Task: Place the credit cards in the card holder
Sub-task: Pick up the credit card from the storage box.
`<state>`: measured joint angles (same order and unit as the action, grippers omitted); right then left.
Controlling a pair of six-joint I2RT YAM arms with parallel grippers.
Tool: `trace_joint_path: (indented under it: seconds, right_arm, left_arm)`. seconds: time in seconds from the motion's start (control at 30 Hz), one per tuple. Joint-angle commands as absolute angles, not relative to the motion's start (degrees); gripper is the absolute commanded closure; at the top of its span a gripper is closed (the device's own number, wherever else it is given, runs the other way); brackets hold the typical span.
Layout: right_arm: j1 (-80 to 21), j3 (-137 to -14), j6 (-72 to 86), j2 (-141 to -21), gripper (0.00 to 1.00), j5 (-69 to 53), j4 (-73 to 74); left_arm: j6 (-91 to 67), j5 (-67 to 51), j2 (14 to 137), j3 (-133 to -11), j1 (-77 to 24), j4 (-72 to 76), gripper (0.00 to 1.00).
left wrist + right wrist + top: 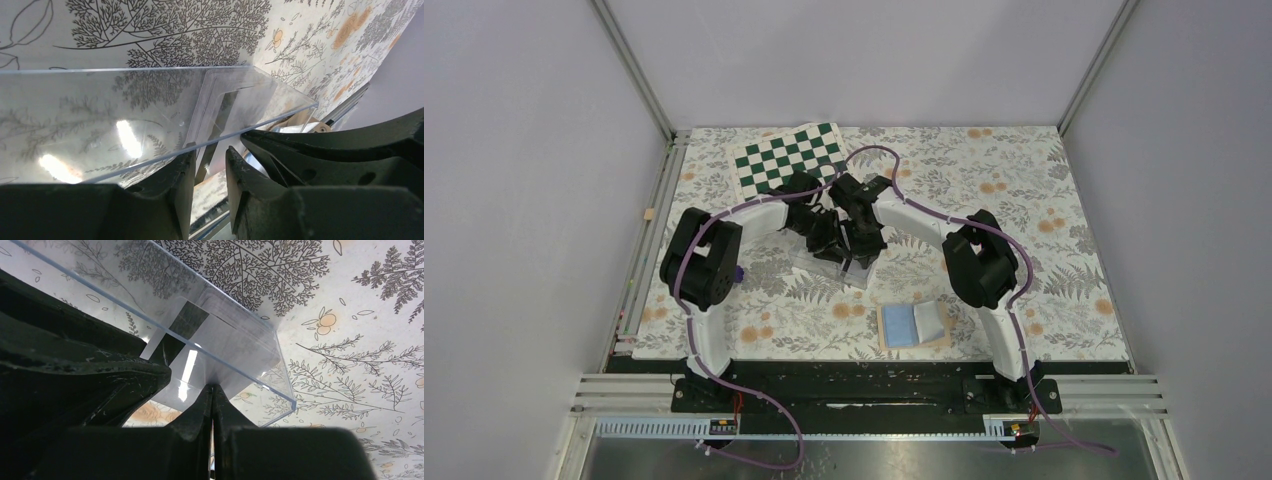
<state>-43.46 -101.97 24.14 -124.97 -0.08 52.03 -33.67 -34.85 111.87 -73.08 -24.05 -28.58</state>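
Your right hand (212, 390) has its fingers pressed almost together, with only a thin pale sliver between them, and you cannot tell from the wrist view whether that sliver is a card. Its tips sit at the near wall of a clear box (125, 295), just below the wall's top edge. Your left hand (210, 155) is at the same box from the other side. Its fingers stand close with a narrow gap, their tips at the rim of the clear wall, and you cannot tell whether they clamp anything. The two hands are nearly touching each other there. Inside the box, a pale card (230, 325) with a dark stripe stands leaning near one end, seen through the plastic from both wrists. In the overhead view the box rests on the flowered bench (1024, 200) near its middle, with both arms bent in over it. A wooden board with blue and white cloth on it lies flat at the near edge of the bench, well apart from the box and close to the right arm's base. A green checked board (789, 158) lies at the far side, behind the hands.
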Motion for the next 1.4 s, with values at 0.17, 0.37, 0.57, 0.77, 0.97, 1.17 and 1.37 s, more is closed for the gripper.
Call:
trace_joint_path:
  seconds: [0.17,0.37,0.57,0.77,0.97,1.17,1.37]
  right_arm:
    - [-43.94,-99.40,25.99,-123.83,1.00,-2.43,49.68]
    - [-43.69,-97.00,26.86,-121.74,1.00,-3.25,47.76]
    - [-43.41,-95.72,27.67,-120.22,1.00,-4.23,46.08]
    - [-43.08,-94.09,28.40,-119.47,1.00,-4.79,44.36]
    - [-42.58,-92.66,28.89,-118.61,1.00,-5.29,43.10]
    - [-42.44,-92.38,28.91,-118.51,1.00,-5.67,42.86]
    - [-42.21,-92.37,28.95,-118.05,1.00,-5.75,42.72]
  left_arm:
    - [-36.04,-39.19,108.05,-70.45,-24.25,-24.10,0.73]
    - [-36.78,-39.84,106.86,-69.51,-24.25,-22.60,0.75]
    - [-36.31,-39.25,105.83,-69.21,-24.21,-22.59,0.75]
    - [-36.39,-40.07,106.08,-68.92,-24.32,-22.15,0.77]
    - [-35.67,-42.38,106.58,-69.18,-24.57,-21.97,0.84]
    - [-33.63,-45.46,108.54,-70.76,-25.90,-23.30,0.81]
    - [-33.69,-45.05,110.49,-72.06,-27.35,-23.94,0.83]
